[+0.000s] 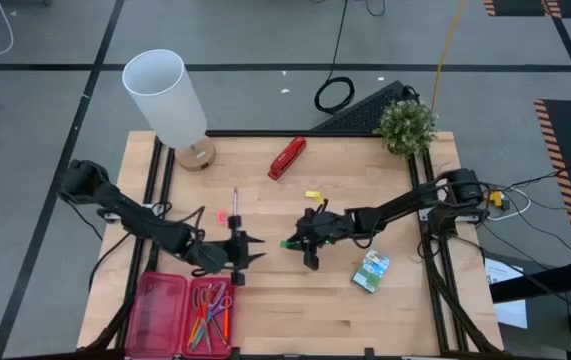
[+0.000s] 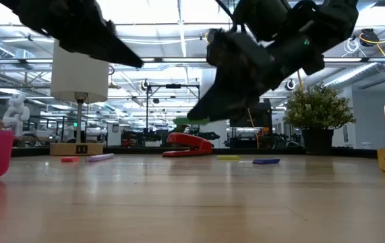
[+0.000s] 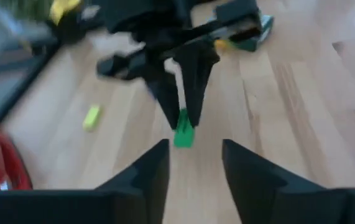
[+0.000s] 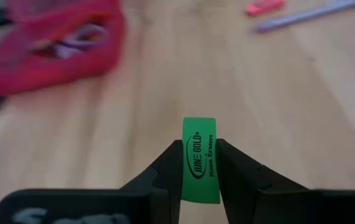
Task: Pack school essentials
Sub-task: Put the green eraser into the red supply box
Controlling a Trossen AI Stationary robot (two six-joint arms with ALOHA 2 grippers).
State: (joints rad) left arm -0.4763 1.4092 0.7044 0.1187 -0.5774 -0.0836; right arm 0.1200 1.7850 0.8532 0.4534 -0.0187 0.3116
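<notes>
We hold a green eraser [image 4: 200, 158] above the bench's [image 1: 405, 300] middle.
Our right gripper [image 1: 292, 243] pinches it between clenched fingers; our left gripper [image 1: 256, 251] faces it with fingers spread, released; the pink case [image 1: 161, 312] sits at the front-left corner.

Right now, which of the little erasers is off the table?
The green eraser, pinched in the right gripper above the wood. The yellow and pink ones lie flat on the tabletop.

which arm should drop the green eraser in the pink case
Left, probably. The right gripper holds the green eraser, but the open left gripper faces it and sits nearer the pink case, so a handover looks easiest.
</notes>
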